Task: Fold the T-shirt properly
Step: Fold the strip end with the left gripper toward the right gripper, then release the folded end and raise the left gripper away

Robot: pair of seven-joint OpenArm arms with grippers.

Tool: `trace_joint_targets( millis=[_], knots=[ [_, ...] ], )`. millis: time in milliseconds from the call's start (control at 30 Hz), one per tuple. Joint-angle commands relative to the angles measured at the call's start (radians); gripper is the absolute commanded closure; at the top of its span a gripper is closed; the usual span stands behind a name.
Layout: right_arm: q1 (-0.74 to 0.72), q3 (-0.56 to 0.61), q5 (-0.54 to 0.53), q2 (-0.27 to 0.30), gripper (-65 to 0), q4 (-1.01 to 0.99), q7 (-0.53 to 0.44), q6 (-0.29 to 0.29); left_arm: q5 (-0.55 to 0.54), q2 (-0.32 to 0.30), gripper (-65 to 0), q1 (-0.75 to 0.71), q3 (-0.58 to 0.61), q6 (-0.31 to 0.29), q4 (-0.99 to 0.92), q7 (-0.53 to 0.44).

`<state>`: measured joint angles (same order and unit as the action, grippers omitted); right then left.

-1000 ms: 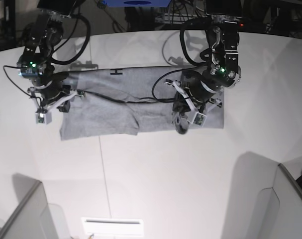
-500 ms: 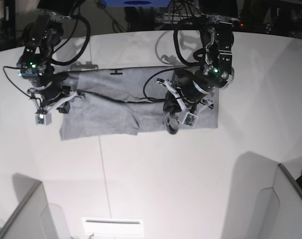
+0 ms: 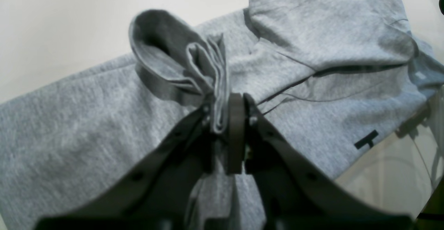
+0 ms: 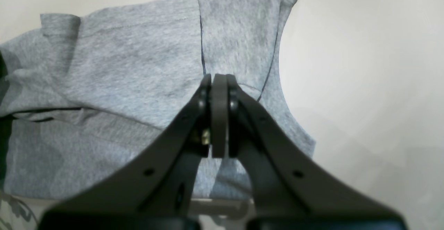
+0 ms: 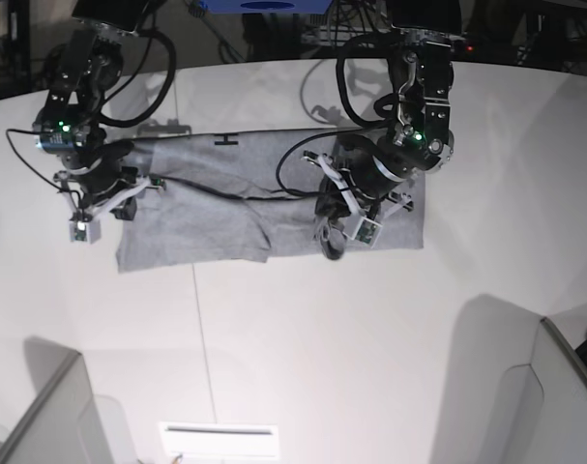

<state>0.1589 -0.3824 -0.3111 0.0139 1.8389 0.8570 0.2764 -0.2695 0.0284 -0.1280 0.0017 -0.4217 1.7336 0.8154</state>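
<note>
Heather-grey T-shirt (image 5: 225,203) spread in a long band across the far half of the white table (image 5: 303,358), partly folded, small black neck mark (image 5: 226,141) at its far edge. Left gripper (image 3: 225,119) clamped on a bunched, several-layer wad of cloth lifted off the band, toward the table's right side. Right gripper (image 4: 218,113) pressed shut at the shirt's end nearest the left edge; whether cloth sits between the pads, cannot tell. Dark, shadowed fold running across the fabric between the arms. Risks, judged: arm cable snagging a carried layer; thick wad slipping out unevenly and leaving a crooked crease; far end dragging if the right hold is empty.
</note>
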Motion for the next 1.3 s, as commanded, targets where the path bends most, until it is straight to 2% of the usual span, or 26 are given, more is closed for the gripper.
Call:
trace_joint_targets(
  millis=[0,533,733,933,1033,1267],
  knots=[
    [-0.012,-0.003,-0.01,0.008,0.0,0.012,-0.022,-0.001,-0.017,0.005,0.0,0.012,0.002,-0.006,0.015,-0.02],
    [-0.012,0.003,-0.01,0.007,0.0,0.012,-0.022,-0.001,-0.014,0.003,0.0,0.014,0.002,-0.006,0.013,-0.02],
    [-0.012,0.003,-0.01,0.007,0.0,0.012,-0.022,-0.001,-0.014,0.003,-21.2,0.014,0.002,-0.006,0.003,-0.02],
    [-0.012,0.003,-0.01,0.007,0.0,0.012,-0.022,-0.001,-0.021,0.011,-34.7,0.046,0.013,-0.006,-0.093,-0.02],
    [-0.012,0.003,-0.01,0.007,0.0,0.012,-0.022,-0.001,-0.021,0.017,-37.8,0.051,0.082,-0.006,-0.099,-0.02],
    [-0.012,0.003,-0.01,0.004,0.0,0.012,-0.022,-0.001,-0.021,0.02,-37.2,0.078,0.226,-0.006,-0.106,-0.023]
  ],
)
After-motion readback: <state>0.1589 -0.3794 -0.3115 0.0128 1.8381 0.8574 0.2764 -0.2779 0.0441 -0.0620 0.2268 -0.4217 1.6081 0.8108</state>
